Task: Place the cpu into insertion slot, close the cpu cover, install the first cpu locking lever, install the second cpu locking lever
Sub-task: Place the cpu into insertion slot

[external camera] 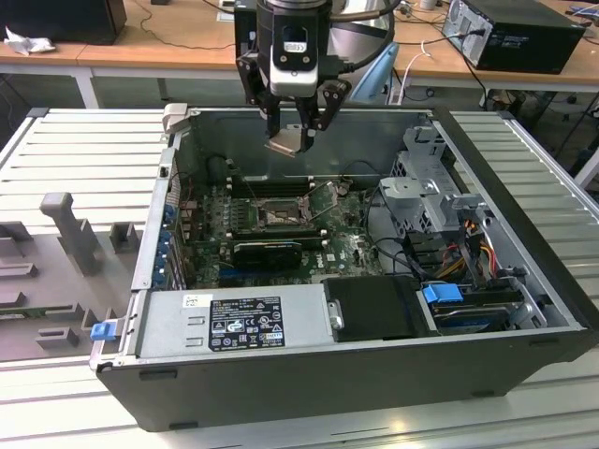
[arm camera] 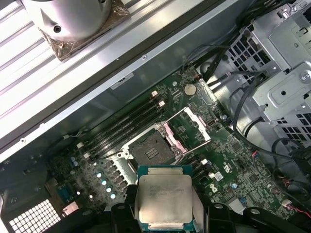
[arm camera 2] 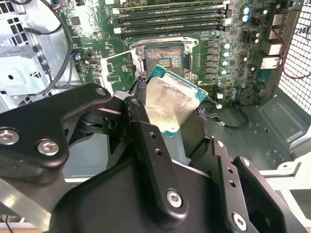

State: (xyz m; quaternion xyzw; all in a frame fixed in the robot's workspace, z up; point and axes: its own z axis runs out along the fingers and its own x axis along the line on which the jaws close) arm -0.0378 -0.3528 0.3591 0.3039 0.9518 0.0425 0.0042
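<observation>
**High over the insertion slot (external camera: 278,215): cpu (external camera: 288,142) in hand**

We grip the cpu in the gripper (external camera: 292,131), well above the bare slot. The cpu cover (arm camera: 189,128) stands open. We judge this the placing step, and it calls for squaring chip to socket.

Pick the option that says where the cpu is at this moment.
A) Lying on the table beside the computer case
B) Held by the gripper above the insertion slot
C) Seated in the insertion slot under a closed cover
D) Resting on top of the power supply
B: the gripper holds the cpu aloft, while the insertion slot below it lies bare with the cpu cover swung open.
</observation>
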